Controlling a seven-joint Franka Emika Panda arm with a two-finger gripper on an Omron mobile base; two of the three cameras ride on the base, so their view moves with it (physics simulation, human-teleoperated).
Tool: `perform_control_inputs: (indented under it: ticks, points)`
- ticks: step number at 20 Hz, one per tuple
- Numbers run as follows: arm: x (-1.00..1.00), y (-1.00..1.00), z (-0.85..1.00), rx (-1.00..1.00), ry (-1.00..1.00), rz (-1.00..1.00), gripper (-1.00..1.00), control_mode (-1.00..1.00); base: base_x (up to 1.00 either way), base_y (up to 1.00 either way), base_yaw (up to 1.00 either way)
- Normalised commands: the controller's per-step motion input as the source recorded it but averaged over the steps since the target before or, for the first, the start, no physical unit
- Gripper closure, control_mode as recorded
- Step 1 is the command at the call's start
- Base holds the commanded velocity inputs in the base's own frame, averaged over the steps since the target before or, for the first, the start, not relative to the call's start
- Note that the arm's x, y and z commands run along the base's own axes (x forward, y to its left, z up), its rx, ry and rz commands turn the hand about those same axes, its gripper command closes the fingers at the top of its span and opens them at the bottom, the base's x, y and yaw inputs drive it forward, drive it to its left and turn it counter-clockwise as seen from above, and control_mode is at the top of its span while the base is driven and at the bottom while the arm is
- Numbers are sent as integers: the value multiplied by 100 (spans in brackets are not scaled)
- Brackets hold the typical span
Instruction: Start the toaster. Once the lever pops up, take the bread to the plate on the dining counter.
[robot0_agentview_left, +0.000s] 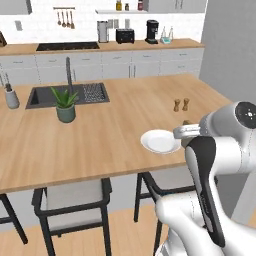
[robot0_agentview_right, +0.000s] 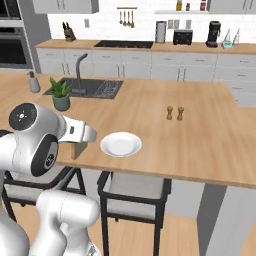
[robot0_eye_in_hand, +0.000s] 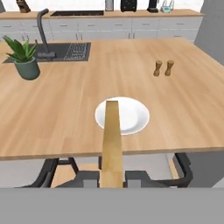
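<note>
Hand view: pincer clamped on bread, held edge-on; slice's long axis points straight ahead at plate on table.

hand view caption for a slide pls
Gripper shut on the bread, held edge-on over the near edge of the dining counter, just short of the white plate.

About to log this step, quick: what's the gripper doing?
Gripper: shut on the bread, held edge-on near the plate.
</note>
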Motion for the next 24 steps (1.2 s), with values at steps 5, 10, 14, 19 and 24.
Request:
perform_control_inputs:
  ticks: [5,10,14,19,24]
  points:
    - [0,0,0,0,0,0,100,100,39,-25,0]
    - [0,0,0,0,0,0,100,100,32,-35,2]
    - [0,0,0,0,0,0,100,100,34,-30,6]
    - [0,0,0,0,0,0,100,100,41,-14,3]
    - [0,0,0,0,0,0,100,100,49,-5,1]
